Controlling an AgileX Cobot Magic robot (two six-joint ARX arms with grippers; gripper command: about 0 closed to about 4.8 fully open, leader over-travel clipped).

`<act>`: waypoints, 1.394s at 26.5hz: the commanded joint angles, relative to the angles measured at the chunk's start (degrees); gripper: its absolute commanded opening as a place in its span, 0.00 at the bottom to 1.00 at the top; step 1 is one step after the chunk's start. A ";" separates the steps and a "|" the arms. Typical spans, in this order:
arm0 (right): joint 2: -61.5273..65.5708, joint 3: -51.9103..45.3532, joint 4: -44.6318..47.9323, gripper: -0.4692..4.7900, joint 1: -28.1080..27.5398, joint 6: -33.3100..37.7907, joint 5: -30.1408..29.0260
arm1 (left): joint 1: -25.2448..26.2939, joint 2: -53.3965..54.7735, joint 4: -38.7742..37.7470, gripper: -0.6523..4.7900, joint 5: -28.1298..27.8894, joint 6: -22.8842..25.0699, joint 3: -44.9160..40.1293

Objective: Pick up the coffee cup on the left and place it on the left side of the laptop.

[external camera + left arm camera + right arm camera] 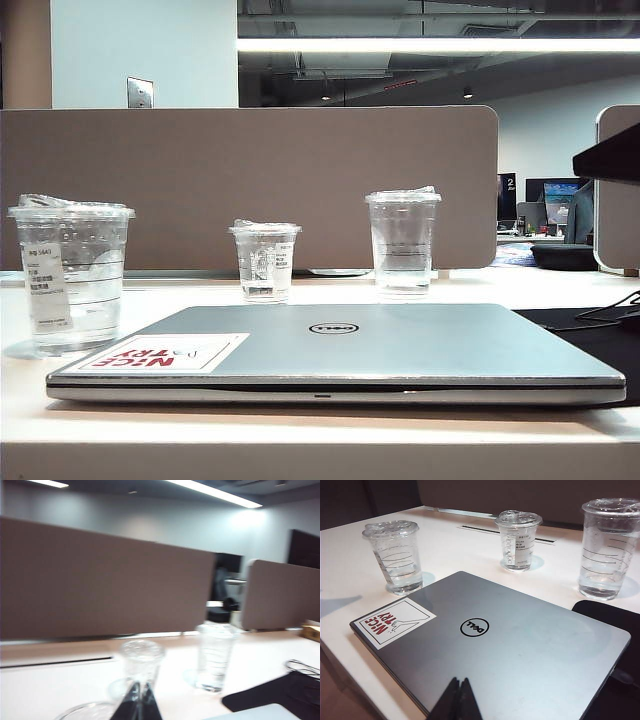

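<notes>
The coffee cup [72, 275], clear with a lid and a long white label, stands upright on the table just left of the closed silver laptop [400, 345]. Only my right gripper shows in the exterior view. In the blurred left wrist view my left gripper [139, 692] is shut and empty, pointing level over the table, and the coffee cup's lid [85, 711] lies just below and beside it. My right gripper [458, 682] is shut and empty, hovering over the laptop [520, 645]. The same view shows the coffee cup [397, 557] apart from the gripper.
A short clear cup [265, 260] and a tall clear cup [402, 240] stand behind the laptop before a brown partition [250, 180]. A black pad [615, 625] and cables [615, 310] lie to the laptop's right. A dark shape [610, 155] juts in at the right edge.
</notes>
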 commanded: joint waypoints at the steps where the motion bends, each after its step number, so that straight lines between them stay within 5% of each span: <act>1: 0.04 -0.24 0.90 0.08 0.04 -0.02 0.07 | 0.09 -3.85 -5.60 0.11 -3.82 3.30 0.37; 5: 0.04 -0.24 0.90 0.08 0.04 -0.02 0.07 | 0.09 -8.57 -14.51 0.11 -10.86 9.18 1.03; 9: 0.04 -0.24 0.87 0.08 0.04 -0.02 0.07 | 0.09 -12.50 -22.45 0.11 -16.09 10.25 2.71; 25: 0.04 -0.24 0.90 0.08 0.04 -0.04 0.09 | 0.09 -14.93 -23.21 0.11 -15.89 10.32 2.73; 30: 0.04 -0.24 0.90 0.08 0.04 -0.02 0.09 | 0.09 -14.93 -27.74 0.11 -19.91 18.58 2.69; 37: 0.04 -0.24 0.90 0.08 0.02 -0.02 0.07 | 0.09 -17.11 -31.98 0.11 -22.12 17.81 0.13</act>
